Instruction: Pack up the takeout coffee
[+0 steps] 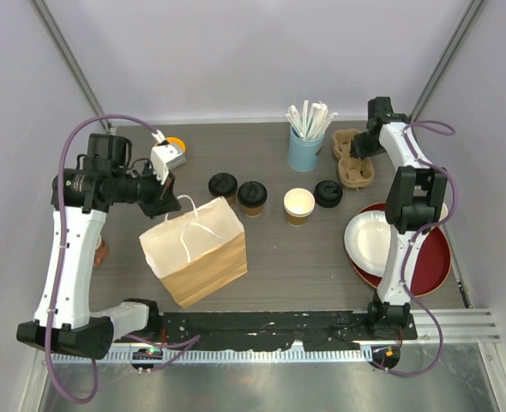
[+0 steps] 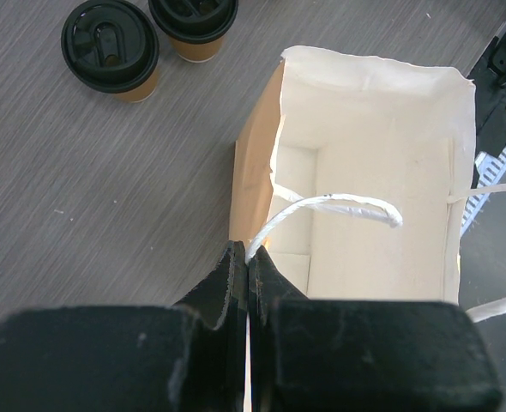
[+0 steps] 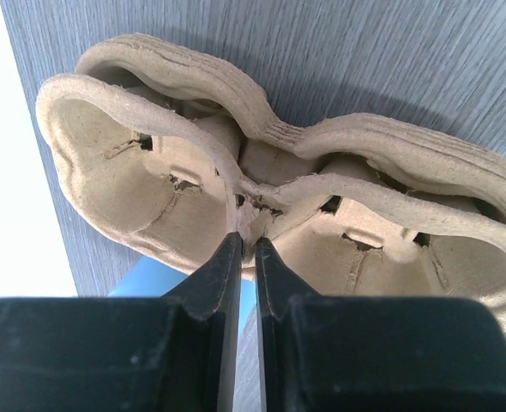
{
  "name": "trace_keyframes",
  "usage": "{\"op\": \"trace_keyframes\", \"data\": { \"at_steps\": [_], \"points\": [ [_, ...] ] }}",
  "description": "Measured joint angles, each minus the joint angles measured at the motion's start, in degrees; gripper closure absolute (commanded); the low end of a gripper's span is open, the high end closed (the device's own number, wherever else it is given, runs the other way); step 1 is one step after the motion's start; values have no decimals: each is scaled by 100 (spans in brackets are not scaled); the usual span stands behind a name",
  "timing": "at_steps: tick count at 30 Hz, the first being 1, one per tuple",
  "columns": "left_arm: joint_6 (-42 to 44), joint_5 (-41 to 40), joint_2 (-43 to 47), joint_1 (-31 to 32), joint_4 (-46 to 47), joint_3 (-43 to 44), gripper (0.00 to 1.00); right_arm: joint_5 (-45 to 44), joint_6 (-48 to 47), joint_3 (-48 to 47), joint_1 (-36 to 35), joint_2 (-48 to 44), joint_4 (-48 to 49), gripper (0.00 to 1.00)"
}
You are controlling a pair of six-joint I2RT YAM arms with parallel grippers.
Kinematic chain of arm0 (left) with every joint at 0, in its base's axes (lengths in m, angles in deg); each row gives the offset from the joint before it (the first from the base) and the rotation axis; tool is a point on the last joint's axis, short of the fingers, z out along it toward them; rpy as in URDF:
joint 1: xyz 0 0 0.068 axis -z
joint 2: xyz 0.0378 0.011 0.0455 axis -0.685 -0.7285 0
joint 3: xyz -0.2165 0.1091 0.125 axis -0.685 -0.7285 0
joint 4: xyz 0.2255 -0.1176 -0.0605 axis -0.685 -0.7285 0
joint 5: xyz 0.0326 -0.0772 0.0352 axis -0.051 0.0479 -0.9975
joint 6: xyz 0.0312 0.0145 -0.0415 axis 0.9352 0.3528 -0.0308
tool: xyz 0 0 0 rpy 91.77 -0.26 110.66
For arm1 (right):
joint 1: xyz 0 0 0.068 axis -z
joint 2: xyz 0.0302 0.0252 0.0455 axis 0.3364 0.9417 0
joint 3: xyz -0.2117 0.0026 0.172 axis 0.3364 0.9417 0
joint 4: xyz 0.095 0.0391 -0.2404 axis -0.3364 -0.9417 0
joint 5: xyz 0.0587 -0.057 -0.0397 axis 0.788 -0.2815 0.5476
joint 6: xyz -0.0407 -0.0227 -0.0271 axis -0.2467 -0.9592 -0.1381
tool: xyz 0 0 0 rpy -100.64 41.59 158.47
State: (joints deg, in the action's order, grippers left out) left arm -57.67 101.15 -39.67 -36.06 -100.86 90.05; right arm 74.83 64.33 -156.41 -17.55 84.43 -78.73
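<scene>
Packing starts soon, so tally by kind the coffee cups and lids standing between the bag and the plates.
Lidded kraft cups: 2
Open kraft cup: 1
Loose black lid: 1
Total: 4

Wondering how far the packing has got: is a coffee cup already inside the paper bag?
No, the open paper bag shows only its bare white inside, with nothing in it.

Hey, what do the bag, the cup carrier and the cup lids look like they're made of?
Bag: kraft paper, matte brown outside and white inside, with creased folds and twisted white handles.
Carrier: moulded pulp, with a rough, fibrous tan surface and ragged cut edges.
Lids: probably plastic, smooth black with a slight sheen and moulded sip openings.
</scene>
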Motion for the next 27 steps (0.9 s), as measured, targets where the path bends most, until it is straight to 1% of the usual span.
{"op": "trace_keyframes", "data": {
  "at_steps": [3,10,22,24,27],
  "points": [
    [0,0,0,0,-2,-4,100,0,-7,304,0,-177,199,99],
    [2,0,0,0,-2,-4,100,-7,-2,955,0,-669,323,99],
    [24,0,0,-2,-2,-4,100,4,-4,981,0,-752,474,99],
    [24,0,0,0,-2,-4,100,44,-4,981,0,-752,476,92],
    [26,0,0,-2,-2,-4,100,74,-4,981,2,-752,479,88]
  ]
}}
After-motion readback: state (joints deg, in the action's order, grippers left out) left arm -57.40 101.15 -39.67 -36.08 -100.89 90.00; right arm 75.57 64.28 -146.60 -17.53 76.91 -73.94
